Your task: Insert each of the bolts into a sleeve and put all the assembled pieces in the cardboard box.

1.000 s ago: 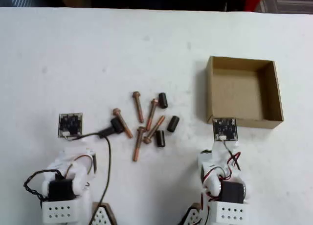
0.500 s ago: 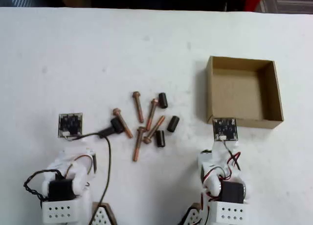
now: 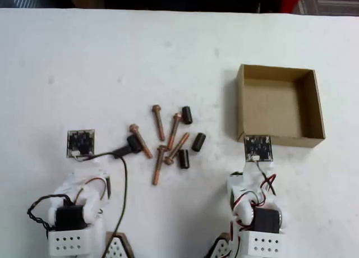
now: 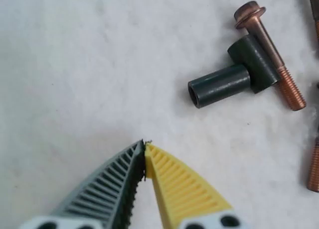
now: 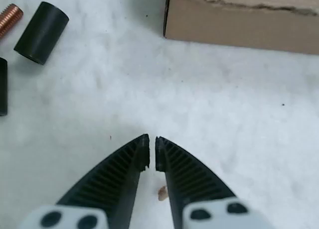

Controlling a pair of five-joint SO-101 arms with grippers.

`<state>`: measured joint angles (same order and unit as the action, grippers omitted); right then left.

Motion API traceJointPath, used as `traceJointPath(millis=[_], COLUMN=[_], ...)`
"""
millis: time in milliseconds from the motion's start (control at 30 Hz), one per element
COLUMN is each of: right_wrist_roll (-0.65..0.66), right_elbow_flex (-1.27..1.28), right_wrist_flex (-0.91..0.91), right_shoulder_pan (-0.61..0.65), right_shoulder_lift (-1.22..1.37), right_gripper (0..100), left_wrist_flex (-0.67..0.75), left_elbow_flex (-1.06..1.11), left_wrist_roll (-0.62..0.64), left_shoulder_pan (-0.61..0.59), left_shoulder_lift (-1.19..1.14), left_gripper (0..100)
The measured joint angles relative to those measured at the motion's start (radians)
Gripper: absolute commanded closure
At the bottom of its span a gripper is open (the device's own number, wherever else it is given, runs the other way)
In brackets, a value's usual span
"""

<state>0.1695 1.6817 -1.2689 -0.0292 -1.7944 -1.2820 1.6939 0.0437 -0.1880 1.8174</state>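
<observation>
Several copper bolts (image 3: 159,164) and black sleeves (image 3: 198,142) lie scattered mid-table, left of the open cardboard box (image 3: 279,136). My left gripper (image 4: 144,145) is shut with nothing in it, hovering over bare table short of a bolt (image 4: 251,17) with a sleeve (image 4: 254,62) lying against its shaft. A second sleeve (image 4: 219,84) lies against that one. My right gripper (image 5: 152,152) is also shut and holds nothing, near the box wall (image 5: 239,22), with a loose sleeve (image 5: 42,25) off to one side. Both arms sit at the near table edge.
A black cable (image 3: 124,185) runs from the left arm (image 3: 73,213) across the table towards the bolts. The right arm (image 3: 252,213) stands just in front of the box's near corner. White table extends far behind the parts.
</observation>
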Motion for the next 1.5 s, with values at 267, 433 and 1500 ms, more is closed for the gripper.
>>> traceJointPath(millis=[267, 433, 1500], right_wrist_roll=[0.000, 0.031, 0.549], right_elbow_flex=[0.000, 0.000, -0.575], right_wrist_flex=[0.052, 0.104, -0.101], right_shoulder_pan=[-0.005, -0.006, -0.147], right_shoulder_lift=[0.000, 0.000, 0.143], right_gripper=[98.1, 98.1, 86.8], left_wrist_flex=[0.000, 0.000, 0.000], left_elbow_flex=[0.000, 0.000, 0.000], left_wrist_roll=[0.000, 0.000, 0.000], left_shoulder_pan=[0.000, 0.000, 0.000], left_shoulder_lift=[0.000, 0.000, 0.000], left_gripper=[98, 98, 98])
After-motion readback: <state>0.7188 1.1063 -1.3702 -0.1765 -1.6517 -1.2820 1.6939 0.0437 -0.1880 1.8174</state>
